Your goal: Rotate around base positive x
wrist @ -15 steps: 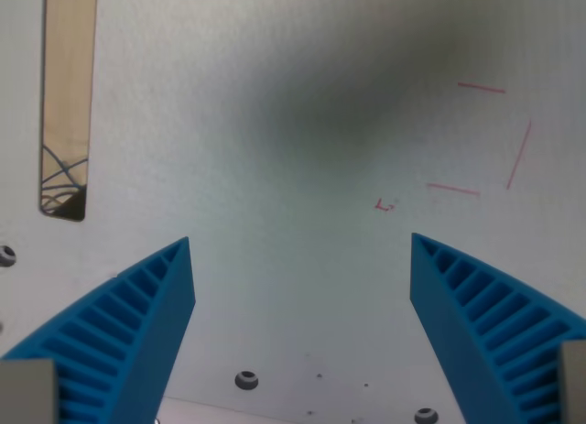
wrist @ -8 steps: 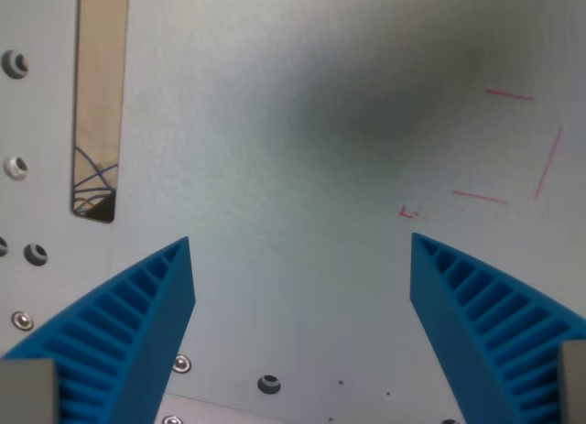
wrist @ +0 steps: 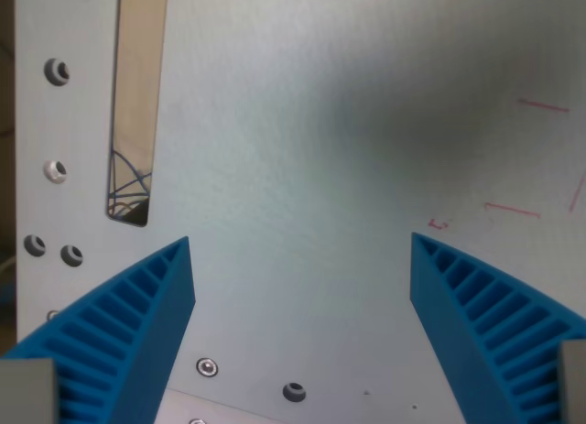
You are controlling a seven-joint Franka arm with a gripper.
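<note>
Blue ribbed fingers [wrist: 137, 332] stand spread wide with nothing between them, hanging over a pale grey worktop [wrist: 302, 168]. A long narrow slot [wrist: 137, 113] lies at the wrist view's upper left, red pen marks [wrist: 513, 209] at its right, and screws [wrist: 208, 366] sit near the bottom.

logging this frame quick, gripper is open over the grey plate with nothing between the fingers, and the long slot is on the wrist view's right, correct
Not quite. The long slot is on the wrist view's left, not its right; the wrist view's right holds only thin red marks. The rest stands: the gripper is open over the grey plate, with nothing between the blue fingers.
</note>
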